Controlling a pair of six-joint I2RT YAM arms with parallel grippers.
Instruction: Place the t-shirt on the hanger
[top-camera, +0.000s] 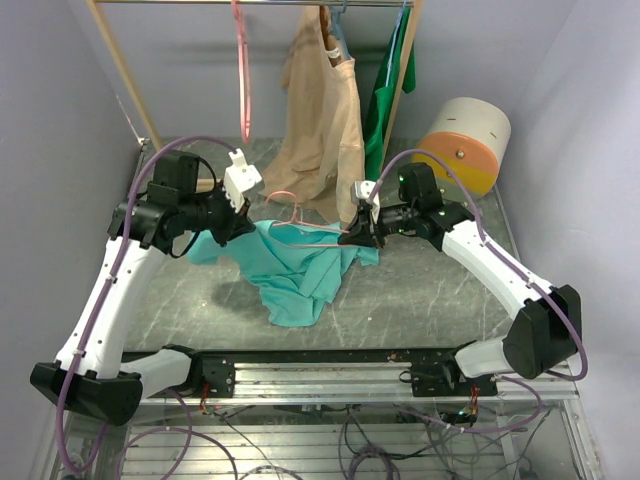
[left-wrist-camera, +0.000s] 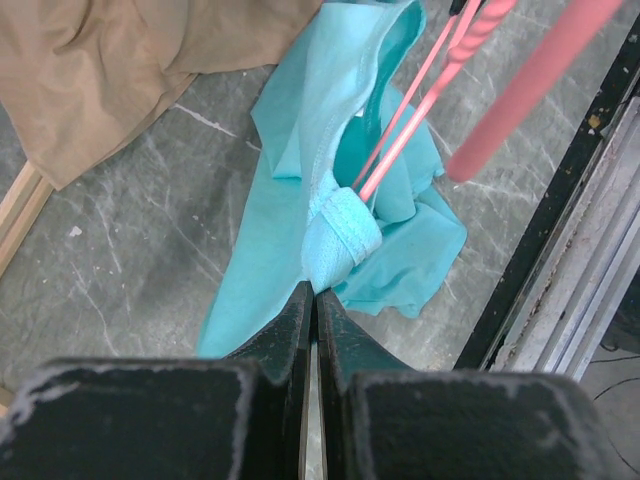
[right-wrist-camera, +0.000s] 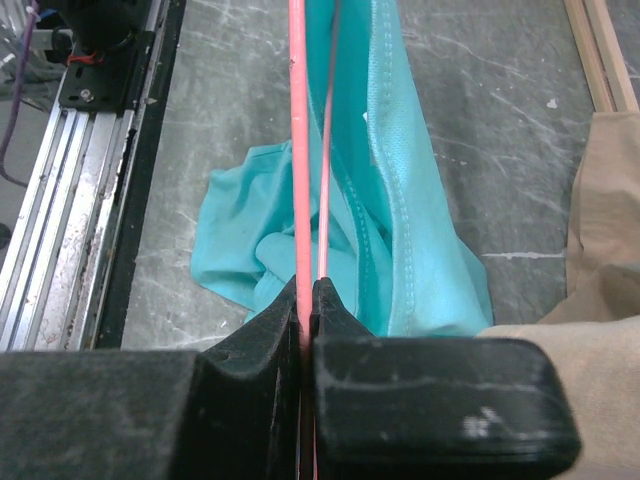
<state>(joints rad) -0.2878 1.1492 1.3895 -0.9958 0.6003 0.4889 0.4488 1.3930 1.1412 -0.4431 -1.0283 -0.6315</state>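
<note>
The teal t-shirt (top-camera: 295, 272) lies bunched on the grey tabletop, one edge lifted. My left gripper (top-camera: 243, 228) is shut on a folded hem of the t-shirt (left-wrist-camera: 340, 235), with fingertips (left-wrist-camera: 300, 300) pressed together on the cloth. My right gripper (top-camera: 355, 233) is shut on a thin bar of the pink hanger (top-camera: 305, 228) and holds it over the shirt. In the right wrist view the hanger (right-wrist-camera: 300, 150) runs straight out from the gripper (right-wrist-camera: 307, 287), beside the shirt's stitched edge (right-wrist-camera: 400, 200). In the left wrist view the hanger's rods (left-wrist-camera: 410, 130) reach into the shirt's opening.
A second pink hanger (top-camera: 243, 70) hangs from the rack rail at the back left. A beige garment (top-camera: 325, 130) on a blue hanger and a dark green garment (top-camera: 392, 90) hang behind. A white and orange drum (top-camera: 465, 140) sits at the back right. A metal rail (top-camera: 330, 375) runs along the near edge.
</note>
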